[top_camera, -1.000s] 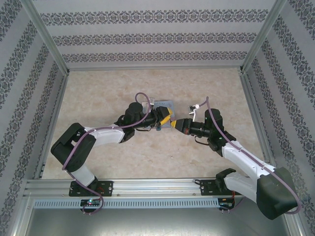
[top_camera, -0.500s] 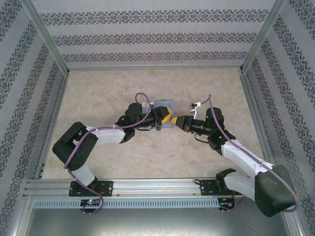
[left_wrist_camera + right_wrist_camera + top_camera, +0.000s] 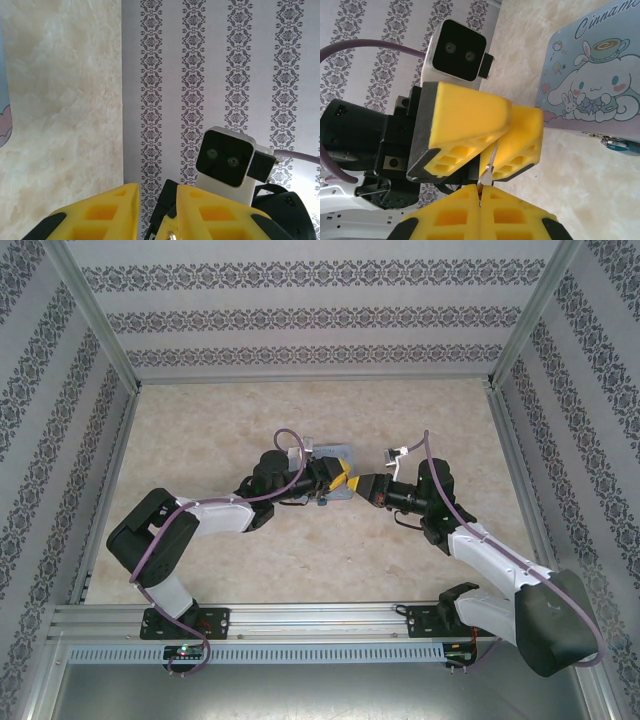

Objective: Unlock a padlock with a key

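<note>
In the right wrist view my right gripper (image 3: 481, 192) is shut on the key (image 3: 489, 162), a thin silvery sliver that sticks up from between its yellow fingers. The key's blade reaches in between the yellow fingers of my left gripper (image 3: 495, 145), which faces it head-on. In the left wrist view the left gripper (image 3: 157, 192) shows a narrow gap, with a bit of metal (image 3: 172, 235) against its right finger. From above, both grippers (image 3: 343, 478) (image 3: 362, 486) meet tip to tip. The teal padlock (image 3: 620, 145) lies on the table at the tin's edge.
The pale-blue tin (image 3: 592, 80) with a cartoon dog lies flat just behind the two grippers (image 3: 335, 452). Patterned walls (image 3: 320, 320) close in the marbled table on three sides. The right wrist's camera (image 3: 225, 160) faces the left gripper closely.
The left gripper's jaws have narrowed around the key. The right arm has edged toward the back of the table, bringing the key further in between the left fingers.
</note>
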Robot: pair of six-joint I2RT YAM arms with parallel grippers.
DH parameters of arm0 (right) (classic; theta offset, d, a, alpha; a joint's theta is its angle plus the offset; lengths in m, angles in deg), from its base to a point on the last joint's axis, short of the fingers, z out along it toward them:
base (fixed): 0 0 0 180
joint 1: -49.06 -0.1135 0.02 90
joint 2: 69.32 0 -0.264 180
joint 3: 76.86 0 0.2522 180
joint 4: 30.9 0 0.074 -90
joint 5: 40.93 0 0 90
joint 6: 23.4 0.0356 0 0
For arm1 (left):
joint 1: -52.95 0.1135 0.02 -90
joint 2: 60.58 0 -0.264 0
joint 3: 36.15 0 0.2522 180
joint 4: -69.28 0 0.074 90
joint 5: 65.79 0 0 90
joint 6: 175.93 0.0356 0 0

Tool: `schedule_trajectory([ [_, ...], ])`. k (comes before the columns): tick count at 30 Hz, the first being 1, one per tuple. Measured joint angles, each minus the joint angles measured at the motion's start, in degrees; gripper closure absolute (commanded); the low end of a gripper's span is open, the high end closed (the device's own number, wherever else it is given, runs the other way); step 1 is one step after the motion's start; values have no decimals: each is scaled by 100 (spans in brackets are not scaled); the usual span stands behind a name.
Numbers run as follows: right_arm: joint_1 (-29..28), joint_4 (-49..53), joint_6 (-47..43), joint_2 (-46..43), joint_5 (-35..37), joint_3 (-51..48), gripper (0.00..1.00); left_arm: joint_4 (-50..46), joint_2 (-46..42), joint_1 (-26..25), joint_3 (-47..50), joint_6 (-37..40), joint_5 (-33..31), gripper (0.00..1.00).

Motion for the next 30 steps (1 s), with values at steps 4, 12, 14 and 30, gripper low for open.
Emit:
schedule_trajectory([
  [4, 0, -22, 17, 46, 0, -13, 100, 15, 0, -42, 0, 0, 0, 75],
  [12, 0, -125, 37, 109, 0, -44, 100, 15, 0, -48, 2, -7, -7, 91],
  [14, 0, -131, 37, 111, 2, -57, 100, 22, 0, -48, 2, -20, -24, 100],
  [30, 728, 555, 365, -811, 669, -249, 33, -833, -442, -81, 11, 339, -490, 100],
])
